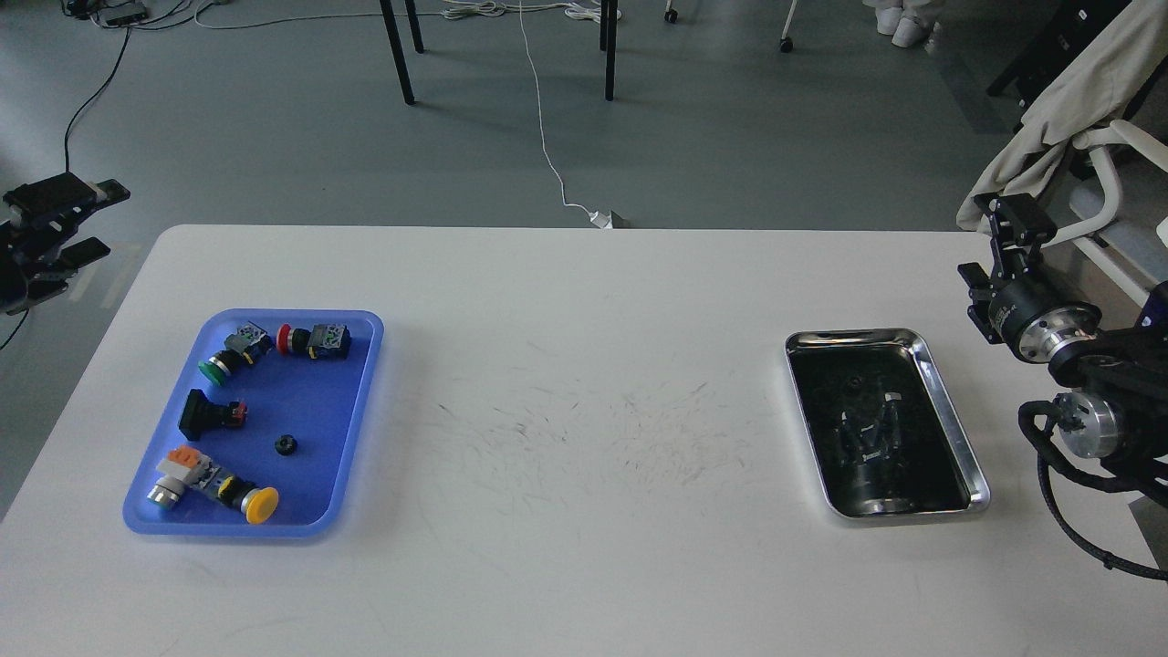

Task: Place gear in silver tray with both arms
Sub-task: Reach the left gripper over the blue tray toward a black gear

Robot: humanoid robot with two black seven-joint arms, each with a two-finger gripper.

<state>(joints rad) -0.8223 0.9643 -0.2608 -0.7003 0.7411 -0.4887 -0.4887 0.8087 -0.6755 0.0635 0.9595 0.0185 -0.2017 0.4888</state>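
Note:
A small black gear (286,444) lies in the blue plastic tray (306,388) at the table's left. The silver tray (853,338) sits at the right; its dark bottom shows only reflections. My left gripper (87,219) hangs off the table's left edge, above and left of the blue tray, with its fingers apart and empty. My right gripper (1011,224) hovers over the table's right edge, up and right of the silver tray. It is dark and its fingers are apart.
Several push-button switches, green (217,366), red (310,339), black (208,413) and yellow (246,499), share the blue tray with the gear. The white table (584,365) is scuffed in the middle. A chair with a beige cloth (1049,119) stands at the right rear.

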